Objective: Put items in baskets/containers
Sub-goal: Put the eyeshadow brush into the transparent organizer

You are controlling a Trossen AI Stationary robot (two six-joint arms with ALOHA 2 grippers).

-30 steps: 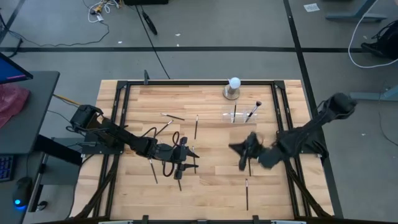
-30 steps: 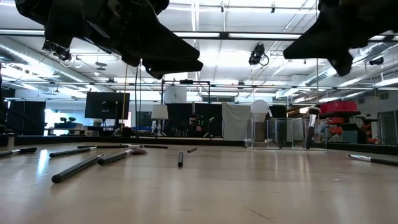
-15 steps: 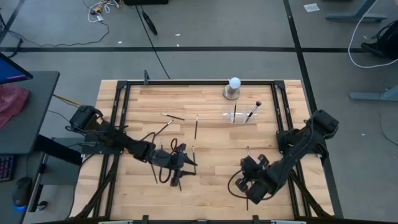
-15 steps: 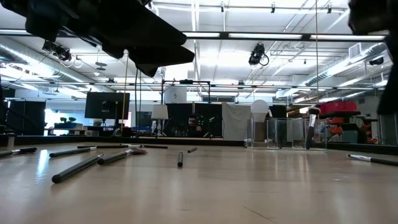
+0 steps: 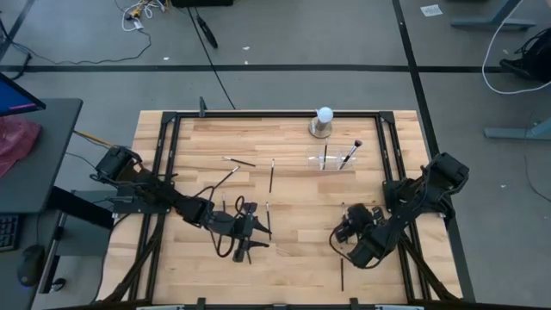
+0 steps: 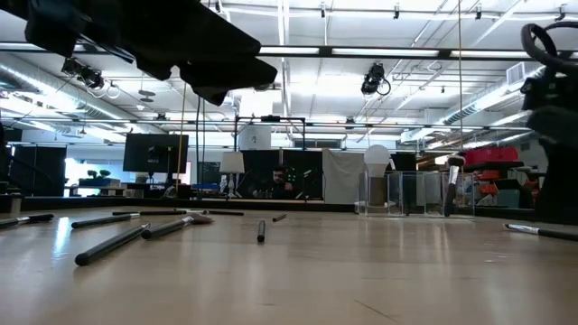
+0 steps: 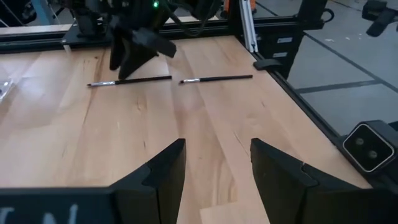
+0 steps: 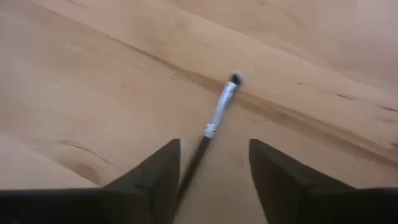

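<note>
Thin dark makeup brushes (image 5: 272, 175) lie scattered flat on the wooden table (image 5: 293, 138). Two more stand tilted in the clear tray (image 5: 331, 159) at the far right. My right gripper (image 8: 214, 171) is open and low over the table. One silver-ferruled brush (image 8: 219, 112) lies on the wood between its fingers, which stand on either side of the handle without touching it. In the high view my right gripper (image 5: 349, 232) covers this brush. My left gripper (image 7: 217, 165) hangs open above bare wood at centre-left (image 5: 256, 228).
A white ball on a grey base (image 5: 324, 120) stands behind the tray. Another brush (image 5: 342, 275) lies just near of my right gripper, in line with the covered one. More brushes (image 5: 239, 161) lie at the far left, and one (image 5: 213, 234) lies beside my left arm.
My right gripper has swung toward the table's near edge and come down, then drawn back a little toward the far edge, ending low over a brush. My left gripper has shifted slightly toward the near edge.
</note>
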